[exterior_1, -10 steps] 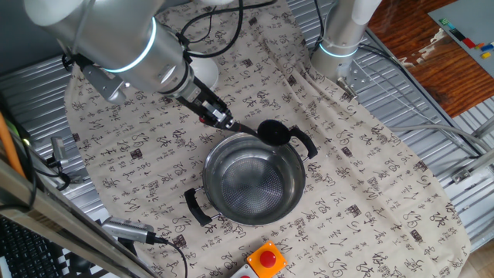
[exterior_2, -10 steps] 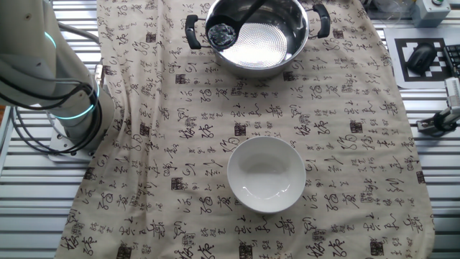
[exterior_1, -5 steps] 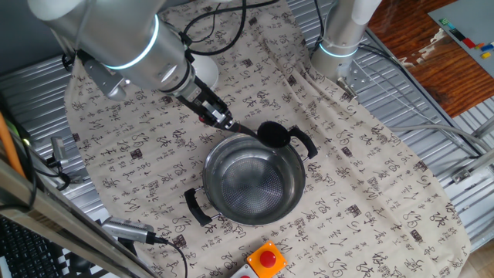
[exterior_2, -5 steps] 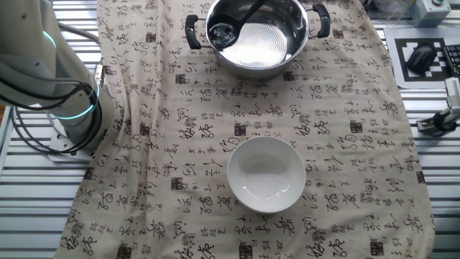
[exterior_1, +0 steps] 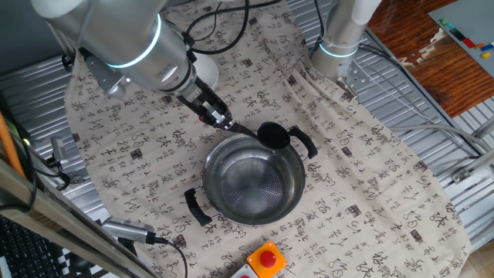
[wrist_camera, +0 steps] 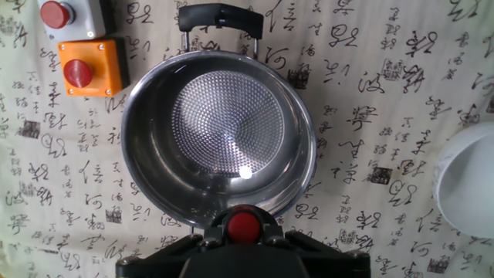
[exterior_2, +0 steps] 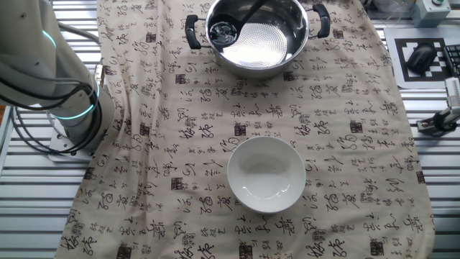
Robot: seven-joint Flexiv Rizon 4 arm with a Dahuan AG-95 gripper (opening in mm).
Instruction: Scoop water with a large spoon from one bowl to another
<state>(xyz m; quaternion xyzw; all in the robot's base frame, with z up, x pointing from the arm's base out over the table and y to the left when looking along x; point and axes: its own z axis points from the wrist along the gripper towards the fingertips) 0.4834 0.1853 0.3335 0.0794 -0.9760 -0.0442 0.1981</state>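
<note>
Your gripper [exterior_1: 218, 117] pinches the ladle [exterior_1: 270, 134] by its red-tipped handle; the scoop hangs at the steel pot [exterior_1: 253, 179] rim, beside one loop handle. The white bowl [exterior_2: 266, 174] sits well apart from the pot, with bare calligraphy-printed cloth [exterior_2: 345, 108] between. The characters cannot be read.

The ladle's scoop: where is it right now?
The ladle's scoop hangs above the steel pot's rim by one black loop handle in the other fixed view, far up the patterned cloth from the white bowl.
</note>
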